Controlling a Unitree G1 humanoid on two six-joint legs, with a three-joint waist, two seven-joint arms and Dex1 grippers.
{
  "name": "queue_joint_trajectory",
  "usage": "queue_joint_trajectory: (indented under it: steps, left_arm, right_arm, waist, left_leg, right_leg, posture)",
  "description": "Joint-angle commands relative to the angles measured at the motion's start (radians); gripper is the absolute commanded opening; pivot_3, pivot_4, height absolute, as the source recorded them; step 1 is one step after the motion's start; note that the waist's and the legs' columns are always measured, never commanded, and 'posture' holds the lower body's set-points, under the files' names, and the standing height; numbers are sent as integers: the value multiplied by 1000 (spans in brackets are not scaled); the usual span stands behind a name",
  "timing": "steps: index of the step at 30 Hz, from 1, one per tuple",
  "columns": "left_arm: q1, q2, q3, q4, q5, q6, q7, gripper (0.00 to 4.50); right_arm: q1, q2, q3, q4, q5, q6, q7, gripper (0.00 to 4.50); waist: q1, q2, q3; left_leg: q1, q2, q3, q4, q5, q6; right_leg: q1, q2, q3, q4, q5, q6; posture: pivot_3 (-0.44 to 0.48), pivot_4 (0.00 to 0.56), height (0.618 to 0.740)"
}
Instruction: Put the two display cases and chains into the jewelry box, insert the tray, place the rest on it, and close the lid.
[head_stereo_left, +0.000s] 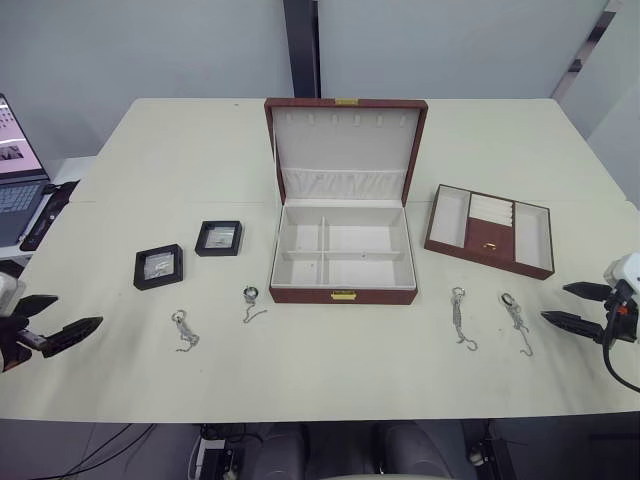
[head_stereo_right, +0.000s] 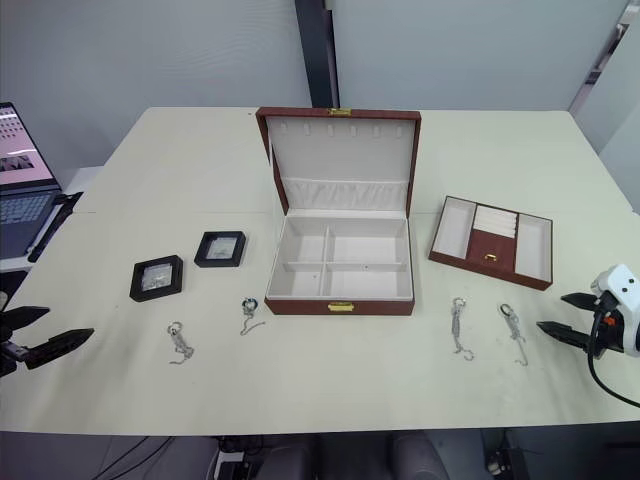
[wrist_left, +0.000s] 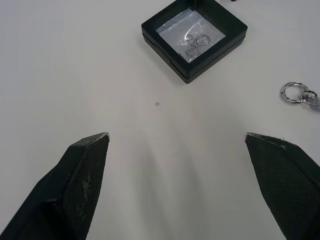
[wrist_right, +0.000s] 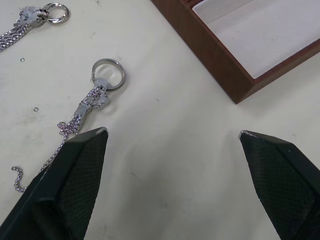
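The jewelry box (head_stereo_left: 343, 256) stands open mid-table, its lid (head_stereo_left: 345, 150) upright behind it. Two display cases (head_stereo_left: 158, 266) (head_stereo_left: 219, 238) lie to its left, with two short chains (head_stereo_left: 184, 329) (head_stereo_left: 251, 301) in front of them. The tray (head_stereo_left: 490, 230) rests right of the box, and two longer chains (head_stereo_left: 461, 317) (head_stereo_left: 516, 322) lie in front of it. My left gripper (head_stereo_left: 52, 322) hovers open at the table's left edge, facing the nearer case (wrist_left: 194, 38). My right gripper (head_stereo_left: 575, 306) is open at the right edge, close to a long chain (wrist_right: 87, 105) and the tray's corner (wrist_right: 240, 45).
A laptop (head_stereo_left: 15, 170) sits on a side surface beyond the table's left edge. The table top (head_stereo_left: 330, 370) is wide and pale, with bare room along its front.
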Motion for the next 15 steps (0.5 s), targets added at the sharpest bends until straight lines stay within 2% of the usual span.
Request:
queue_joint_trajectory:
  steps: [1, 5, 10, 12, 15]
  left_arm:
    - [0, 44, -37, -9, 36, -49, -18, 4500]
    - [-44, 96, -112, 6, 63, -87, -60, 4500]
    - [-191, 153, -254, 33, 79, -112, -123, 4500]
    - [-241, 144, -281, 38, 70, -109, -125, 4500]
    - [-308, 64, -266, 26, 15, -80, -67, 4500]
  right_arm:
    - [-39, -6, -42, -125, 92, 67, 21, 4450]
    - [-85, 28, -26, -340, 210, 190, 10, 4450]
    - [-186, 147, 54, -638, 361, 319, -88, 4450]
    - [-215, 192, 85, -711, 388, 345, -136, 4450]
    - [-247, 268, 163, -802, 389, 342, -193, 4450]
  waist:
    - [-2, 0, 0]
    - [-8, 0, 0]
    - [-4, 0, 0]
    - [-3, 0, 0]
    - [-2, 0, 0]
  left_leg:
    - [0, 0, 0, 0, 0, 0]
    - [0, 1, -1, 0, 0, 0]
    - [-1, 0, -2, 0, 0, 0]
    - [-1, 0, -2, 0, 0, 0]
    - [-2, 0, -2, 0, 0, 0]
  right_leg:
    - [0, 0, 0, 0, 0, 0]
    - [0, 1, 0, 1, 0, 0]
    - [0, 1, -1, 0, 0, 0]
    - [0, 1, -1, 0, 0, 0]
    - [-1, 1, -2, 0, 0, 0]
  posture:
    - [0, 150, 740]
    - [0, 150, 740]
    - [0, 150, 740]
    - [0, 150, 740]
    - [0, 150, 740]
